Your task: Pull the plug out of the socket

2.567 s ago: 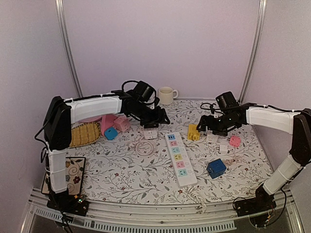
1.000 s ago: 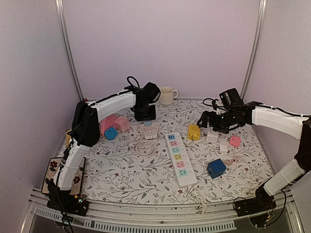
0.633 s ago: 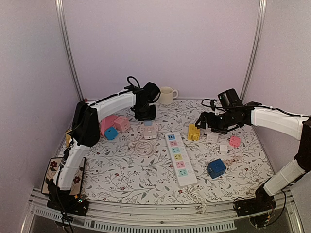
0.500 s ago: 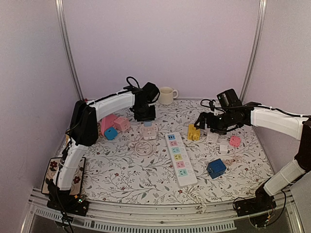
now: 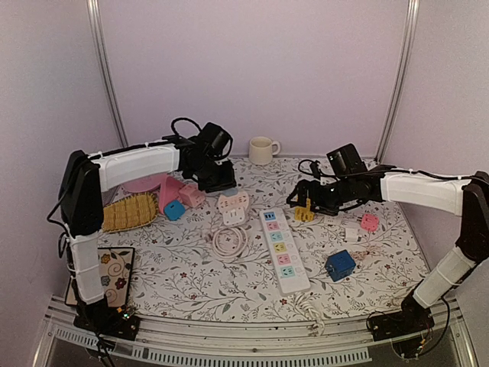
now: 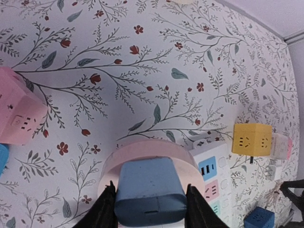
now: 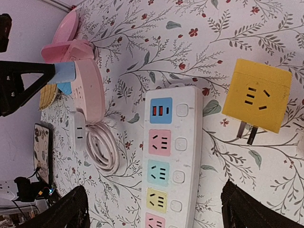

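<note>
The left end effector (image 6: 150, 192) was pinching a blue plug (image 6: 149, 178) between its fingers (image 6: 105, 209). The plug sat against the face of a round pink socket (image 6: 142, 151), which stood tilted up on its edge near the far end of the white power strip (image 5: 281, 248), with a coiled white cable (image 7: 102, 147) just beside it on the desk (image 5: 191, 283). The right end effector (image 7: 159, 209) hung over the power strip with its fingers spread wide, near a yellow cube adapter (image 7: 256, 95).
</note>
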Motion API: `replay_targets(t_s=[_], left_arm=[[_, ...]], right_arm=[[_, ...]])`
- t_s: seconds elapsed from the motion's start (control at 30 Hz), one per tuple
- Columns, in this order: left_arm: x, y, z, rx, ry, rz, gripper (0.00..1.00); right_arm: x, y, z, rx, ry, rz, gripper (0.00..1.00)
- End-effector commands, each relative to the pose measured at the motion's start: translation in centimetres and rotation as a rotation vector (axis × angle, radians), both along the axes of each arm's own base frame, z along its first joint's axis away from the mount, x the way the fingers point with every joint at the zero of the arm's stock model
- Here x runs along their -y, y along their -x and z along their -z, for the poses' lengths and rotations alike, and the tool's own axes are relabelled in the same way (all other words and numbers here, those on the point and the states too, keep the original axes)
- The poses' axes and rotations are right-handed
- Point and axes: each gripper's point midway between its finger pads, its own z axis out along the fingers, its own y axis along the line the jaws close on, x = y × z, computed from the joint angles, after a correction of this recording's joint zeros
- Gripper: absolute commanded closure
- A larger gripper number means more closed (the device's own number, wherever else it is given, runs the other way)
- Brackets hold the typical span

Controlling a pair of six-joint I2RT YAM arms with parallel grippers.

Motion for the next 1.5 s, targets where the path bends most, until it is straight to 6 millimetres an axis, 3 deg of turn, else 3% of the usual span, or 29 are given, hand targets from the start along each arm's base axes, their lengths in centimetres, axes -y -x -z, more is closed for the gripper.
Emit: replay_targets(t_s=[0.0, 0.33, 0.6, 0.9, 1.3, 1.47], left_arm=[[2.8, 1.1, -5.5, 0.109, 0.227, 0.041, 0.91], [5.2, 4.6, -8.8, 0.164, 0.360, 0.140, 0.91], [6.6, 6.4, -10.7, 0.199, 0.436, 0.207, 0.91], [8.0, 8.4, -11.0, 0.215, 0.477, 0.273, 0.91], [7.7, 9.5, -11.7, 0.257, 0.502, 0.279, 0.91], [8.3, 10.2, -12.3, 0.292, 0.509, 0.312, 0.91]], right_arm=[[-3.6, -0.4, -1.8, 0.036, -0.102, -0.070, 0.01], [-8.4, 0.8, -3.2, 0.089, -0.151, -0.193, 0.04], [-9.1, 1.1, -2.8, 0.068, -0.169, -0.207, 0.14], [-9.2, 1.6, -2.9, 0.051, -0.203, -0.201, 0.37], [-8.7, 1.7, -2.7, 0.035, -0.199, -0.178, 0.85], [-7.9, 1.4, -2.3, 0.027, -0.148, -0.133, 0.92]])
